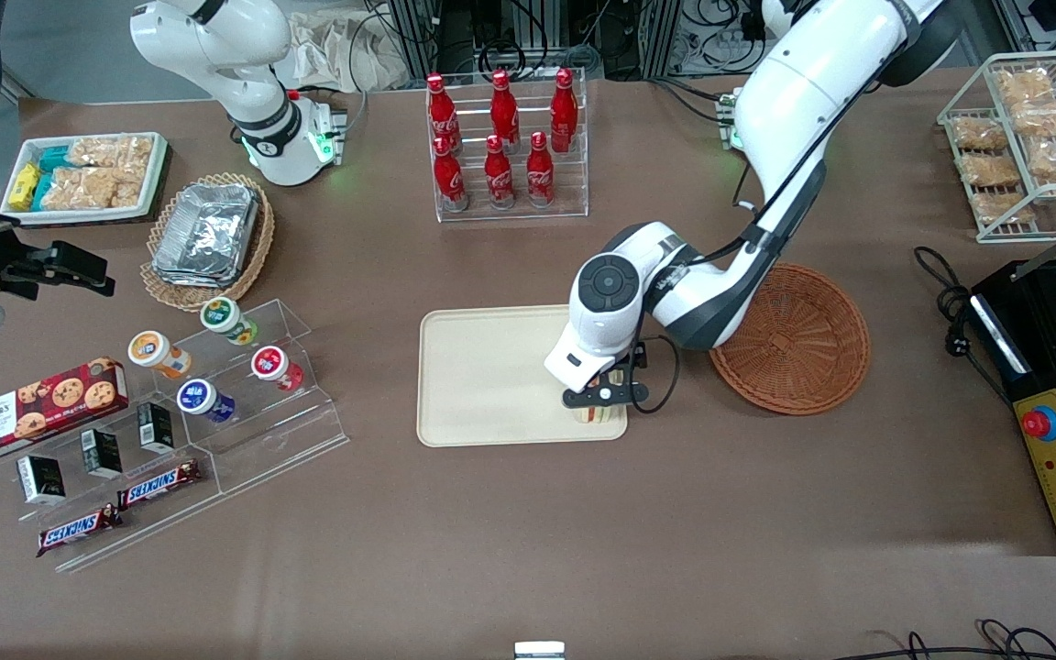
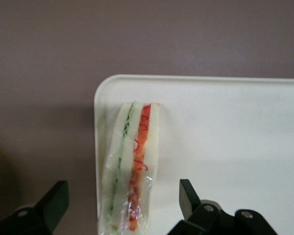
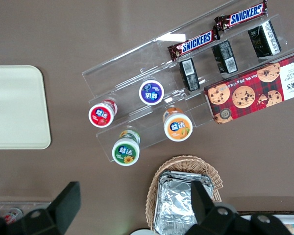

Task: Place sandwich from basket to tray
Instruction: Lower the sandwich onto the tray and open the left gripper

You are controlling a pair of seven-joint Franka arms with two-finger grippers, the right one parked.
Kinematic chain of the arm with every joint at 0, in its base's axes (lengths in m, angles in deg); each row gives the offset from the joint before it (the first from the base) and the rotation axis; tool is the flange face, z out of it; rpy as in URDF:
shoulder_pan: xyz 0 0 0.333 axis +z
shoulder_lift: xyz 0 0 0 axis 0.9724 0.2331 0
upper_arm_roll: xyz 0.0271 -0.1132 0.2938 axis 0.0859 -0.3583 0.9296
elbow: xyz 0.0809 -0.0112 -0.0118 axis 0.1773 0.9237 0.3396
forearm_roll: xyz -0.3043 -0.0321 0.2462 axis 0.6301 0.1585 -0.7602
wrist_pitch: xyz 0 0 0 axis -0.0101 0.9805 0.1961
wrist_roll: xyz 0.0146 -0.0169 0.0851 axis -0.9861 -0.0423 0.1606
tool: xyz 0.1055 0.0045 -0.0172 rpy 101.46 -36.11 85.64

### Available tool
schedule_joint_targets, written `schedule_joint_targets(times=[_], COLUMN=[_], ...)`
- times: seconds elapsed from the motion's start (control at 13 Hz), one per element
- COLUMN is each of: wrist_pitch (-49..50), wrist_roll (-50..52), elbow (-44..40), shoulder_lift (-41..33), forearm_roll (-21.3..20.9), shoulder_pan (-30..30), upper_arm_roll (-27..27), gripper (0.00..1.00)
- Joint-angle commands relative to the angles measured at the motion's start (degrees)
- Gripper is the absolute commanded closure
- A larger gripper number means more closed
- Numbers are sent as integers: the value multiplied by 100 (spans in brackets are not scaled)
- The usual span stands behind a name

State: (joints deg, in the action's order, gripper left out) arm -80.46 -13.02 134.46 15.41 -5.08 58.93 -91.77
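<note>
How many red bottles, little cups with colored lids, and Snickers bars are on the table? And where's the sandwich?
Red bottles: 6
Cups: 4
Snickers bars: 2
Total: 12
The sandwich lies on the tray, at a corner. The open claw hangs right over it.

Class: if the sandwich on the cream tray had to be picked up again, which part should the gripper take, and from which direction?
Across its two broad bread faces, from straight above. The sandwich stands on edge near the tray corner, filling stripes upward, and the open gripper hangs above it.
</note>
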Motion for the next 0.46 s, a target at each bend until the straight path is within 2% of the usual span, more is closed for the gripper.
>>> schedule_joint_targets(times=[0.0, 0.08, 0.38], wrist_pitch=[1229, 1609, 2147], wrist_roll=[70, 87, -218], elbow=[-314, -508, -694], shoulder_lift=[-721, -932, -1960], forearm_roll=[-5, 22, 767], shoulder_pan=[-16, 10, 729], upper_arm_roll=[15, 15, 24], gripper=[0, 0, 0])
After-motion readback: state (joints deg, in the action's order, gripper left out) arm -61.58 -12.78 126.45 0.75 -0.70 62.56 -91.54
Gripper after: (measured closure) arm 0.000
